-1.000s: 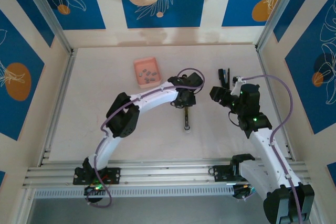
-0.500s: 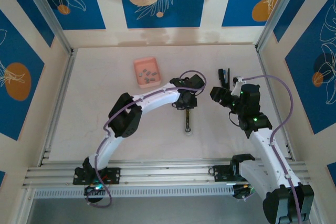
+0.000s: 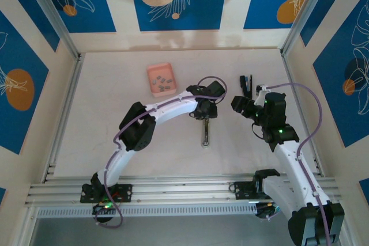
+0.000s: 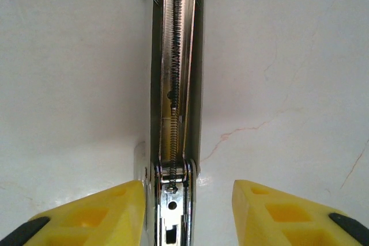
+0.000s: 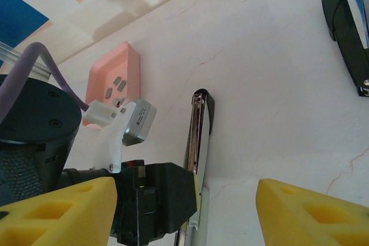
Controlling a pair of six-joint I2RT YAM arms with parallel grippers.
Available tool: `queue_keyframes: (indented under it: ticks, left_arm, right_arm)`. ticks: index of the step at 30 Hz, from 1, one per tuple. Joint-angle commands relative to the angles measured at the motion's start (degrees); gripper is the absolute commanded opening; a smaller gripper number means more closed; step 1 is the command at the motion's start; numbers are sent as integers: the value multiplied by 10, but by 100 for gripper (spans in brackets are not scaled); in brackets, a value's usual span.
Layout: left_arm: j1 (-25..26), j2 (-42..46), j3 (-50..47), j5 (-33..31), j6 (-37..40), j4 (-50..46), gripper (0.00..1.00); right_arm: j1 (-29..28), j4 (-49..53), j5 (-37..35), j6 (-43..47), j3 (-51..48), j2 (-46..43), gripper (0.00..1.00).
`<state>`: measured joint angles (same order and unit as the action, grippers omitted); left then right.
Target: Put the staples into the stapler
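1. The stapler lies opened near the middle of the surface, with its spring channel facing up.
2. The left end effector is open. Its fingers straddle the stapler's middle without clamping it.
3. The right end effector is spread wide and empty, toward the right edge.
4. The staples lie in the pink tray near the far edge.
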<state>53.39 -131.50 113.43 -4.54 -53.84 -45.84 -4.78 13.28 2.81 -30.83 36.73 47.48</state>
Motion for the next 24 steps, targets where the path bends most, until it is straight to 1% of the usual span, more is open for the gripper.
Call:
queue_keyframes:
  ticks: [1, 4, 7, 9, 13, 15, 17, 19, 22, 24]
  left_arm:
    - [5, 35, 12, -8, 12, -4, 44]
    - [0, 77, -25, -20, 28, 18, 45]
    - [-9, 138, -104, -28, 42, 69, 48]
    - [-19, 182, -171, -20, 52, 116, 50]
    - [-53, 269, -311, 24, 57, 220, 54]
    - [-73, 306, -377, 46, 55, 269, 55]
    - [-94, 343, -442, 76, 62, 328, 55]
    - [-111, 371, -488, 91, 66, 368, 54]
    - [-136, 401, -541, 98, 68, 403, 54]
    - [-148, 415, -559, 97, 71, 413, 54]
  right_arm:
    - [5, 22, 15, -2, 16, 4, 65]
    - [8, 47, 22, 11, 35, 20, 65]
    - [11, 80, 30, 42, 66, 51, 65]
    - [15, 110, 31, 66, 93, 84, 65]
    - [29, 181, 15, 124, 170, 179, 66]
    - [34, 215, 0, 155, 213, 237, 67]
    - [39, 246, -29, 182, 262, 303, 69]
    - [44, 270, -61, 205, 311, 369, 71]
    - [49, 304, -115, 239, 390, 468, 73]
    - [50, 324, -151, 260, 440, 529, 74]
